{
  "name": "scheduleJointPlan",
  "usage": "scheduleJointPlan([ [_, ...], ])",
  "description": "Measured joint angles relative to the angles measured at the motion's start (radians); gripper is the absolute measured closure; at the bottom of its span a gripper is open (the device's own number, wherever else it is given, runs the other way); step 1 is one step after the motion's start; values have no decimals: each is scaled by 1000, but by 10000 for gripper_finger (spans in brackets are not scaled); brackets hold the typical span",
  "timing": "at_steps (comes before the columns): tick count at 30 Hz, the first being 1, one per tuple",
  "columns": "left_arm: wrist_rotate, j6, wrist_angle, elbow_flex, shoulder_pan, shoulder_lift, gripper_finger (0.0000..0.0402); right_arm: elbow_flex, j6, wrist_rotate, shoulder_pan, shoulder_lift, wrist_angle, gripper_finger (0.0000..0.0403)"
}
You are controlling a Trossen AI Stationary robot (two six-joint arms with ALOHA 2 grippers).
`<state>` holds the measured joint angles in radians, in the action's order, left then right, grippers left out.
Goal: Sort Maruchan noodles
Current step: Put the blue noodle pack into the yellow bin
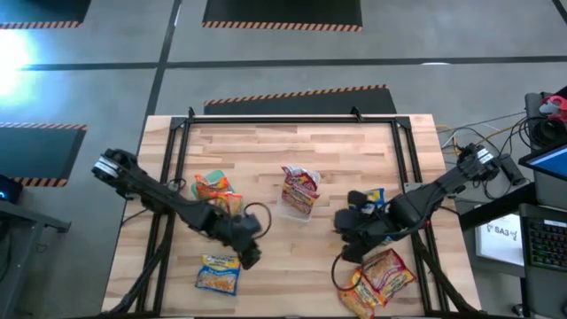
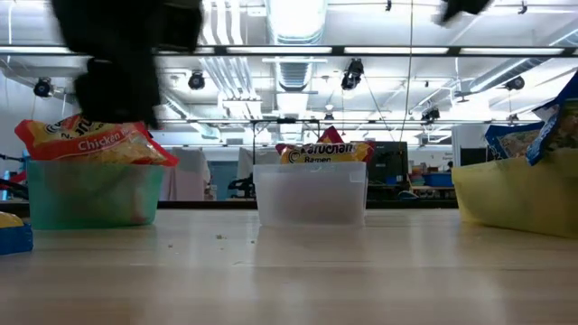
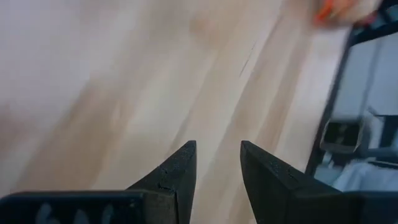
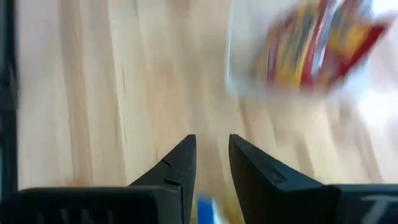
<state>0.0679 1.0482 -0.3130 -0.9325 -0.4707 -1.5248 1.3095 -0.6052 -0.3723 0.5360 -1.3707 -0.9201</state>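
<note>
Crinkly noodle packets (image 1: 299,188) in clear rectangular bin (image 2: 311,194) at centre frame, pale plank table (image 1: 266,146), left gripper (image 3: 217,163) and right gripper (image 4: 212,155) slightly parted, empty.

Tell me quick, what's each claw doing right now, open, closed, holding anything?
Left claw: slightly open, empty, over bare table.
Right claw: slightly open, nothing held.

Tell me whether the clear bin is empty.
Not empty. The clear bin holds red-and-yellow ramen packets poking above its rim; the high view shows them in it.
</note>
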Motion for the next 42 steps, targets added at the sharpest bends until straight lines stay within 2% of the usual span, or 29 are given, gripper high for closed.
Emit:
scheduleJointPlan([
  [4,10,220,-164,0,-121,31,295,-43,46,-101,-1,-25,250,321],
  [10,61,535,-283,0,-328,34,295,-113,56,-100,-2,-118,531,319],
  [13,72,572,-352,0,-371,34,295,-125,47,-101,-11,-176,648,322],
  [16,31,575,-426,0,-381,33,295,-138,-14,-93,-23,-241,760,325],
  [18,1,559,-447,0,-396,33,295,-139,-73,-51,-37,-286,794,325],
  [22,-14,568,-476,0,-457,34,295,-140,-147,137,-77,-345,853,321],
  [26,-18,705,-526,1,-524,35,295,-140,-169,245,-111,-366,918,309],
  [29,4,790,-515,16,-548,34,295,-139,-165,268,-125,-365,920,297],
  [34,101,793,-466,17,-551,24,295,-140,-158,276,-130,-365,918,277],
  [39,105,801,-489,20,-542,-28,295,-140,-138,277,-129,-366,917,264],
  [42,105,786,-432,20,-527,-64,295,-140,-127,277,-129,-366,915,261],
])
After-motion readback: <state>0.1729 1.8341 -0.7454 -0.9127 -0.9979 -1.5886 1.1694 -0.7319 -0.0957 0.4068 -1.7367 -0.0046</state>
